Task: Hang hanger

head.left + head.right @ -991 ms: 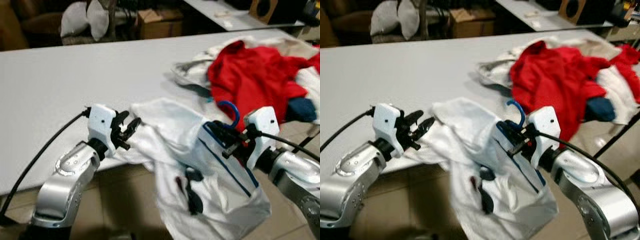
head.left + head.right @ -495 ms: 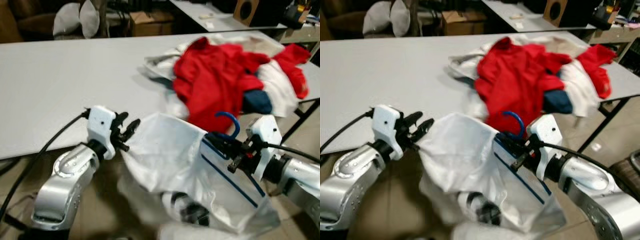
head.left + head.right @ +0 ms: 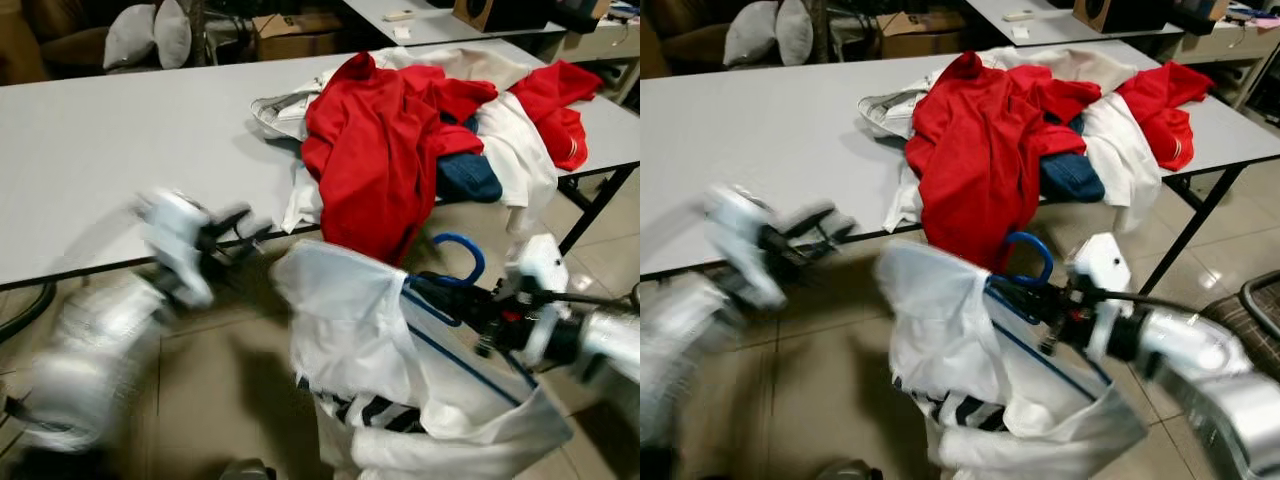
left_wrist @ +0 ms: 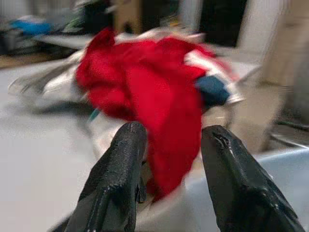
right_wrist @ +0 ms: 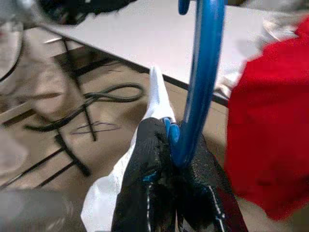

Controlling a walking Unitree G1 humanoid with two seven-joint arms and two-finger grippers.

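Lifted clear of the grey table (image 3: 120,150) now: white shirt (image 3: 350,330) on blue hanger (image 3: 455,262), lower right of frame. Right gripper (image 5: 176,159) clamped on the hanger neck; left gripper (image 4: 171,159) swung off the cloth, blurred, fingers spread and empty. Ready to carry to a rail.

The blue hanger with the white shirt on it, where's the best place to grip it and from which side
Grip the blue hanger at the neck, just under its hook and above the white shirt, coming from the robot's right. That bare, narrow stem fits between two fingers and leaves the hook free. The right gripper already pinches it there.
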